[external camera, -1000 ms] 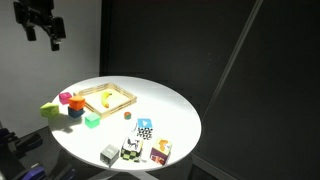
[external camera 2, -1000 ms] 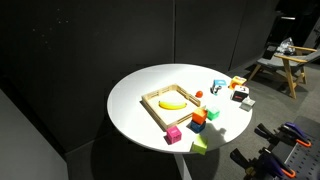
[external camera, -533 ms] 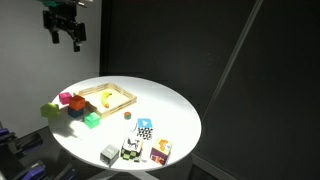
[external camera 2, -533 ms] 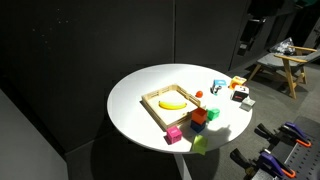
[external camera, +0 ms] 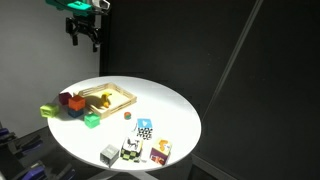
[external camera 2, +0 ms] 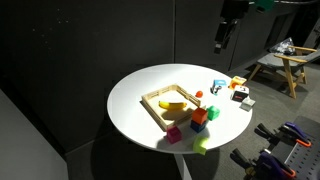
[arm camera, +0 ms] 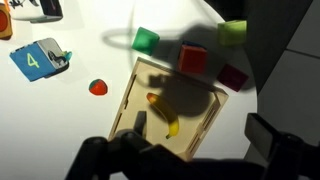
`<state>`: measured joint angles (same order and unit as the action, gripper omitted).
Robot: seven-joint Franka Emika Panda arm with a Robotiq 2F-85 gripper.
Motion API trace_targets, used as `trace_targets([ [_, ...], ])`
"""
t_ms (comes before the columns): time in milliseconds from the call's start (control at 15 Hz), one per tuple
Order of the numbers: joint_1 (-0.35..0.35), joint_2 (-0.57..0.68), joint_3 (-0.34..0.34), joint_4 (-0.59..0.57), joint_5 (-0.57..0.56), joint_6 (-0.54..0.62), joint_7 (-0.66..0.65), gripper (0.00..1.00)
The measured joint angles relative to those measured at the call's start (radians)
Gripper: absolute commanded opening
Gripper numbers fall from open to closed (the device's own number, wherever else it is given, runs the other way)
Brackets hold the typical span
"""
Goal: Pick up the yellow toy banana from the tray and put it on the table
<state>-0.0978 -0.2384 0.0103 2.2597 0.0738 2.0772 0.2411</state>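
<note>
Shifted rightward since the preceding frames, the gripper (external camera: pixel 84 41) now hangs high over the eleven o'clock edge of the table (external camera: pixel 170 110), and its shadow has spread across the tray (arm camera: pixel 125 97). The fingers stand wide apart and hold nothing. Wrist view, left to right: one blue numbered block (arm camera: pixel 38 58); one small red toy strawberry; one tray holding one yellow toy banana (arm camera: pixel 166 120), which lies near its middle, untouched. Five blocks sit outside the rim, from twelve to two o'clock of the banana: green block (arm camera: pixel 146 40), red block (arm camera: pixel 193 59) on top of a dark blue block, yellow-green block (arm camera: pixel 234 30), magenta block (arm camera: pixel 233 77).
</note>
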Motion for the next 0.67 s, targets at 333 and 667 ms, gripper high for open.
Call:
trace_targets([
  [333, 0.000, 0.152, -0.019, -0.105, -0.001, 0.045, 0.053, 1.00],
  [667, 0.001, 0.293, -0.034, -0.182, -0.009, 0.146, 0.078, 1.00],
])
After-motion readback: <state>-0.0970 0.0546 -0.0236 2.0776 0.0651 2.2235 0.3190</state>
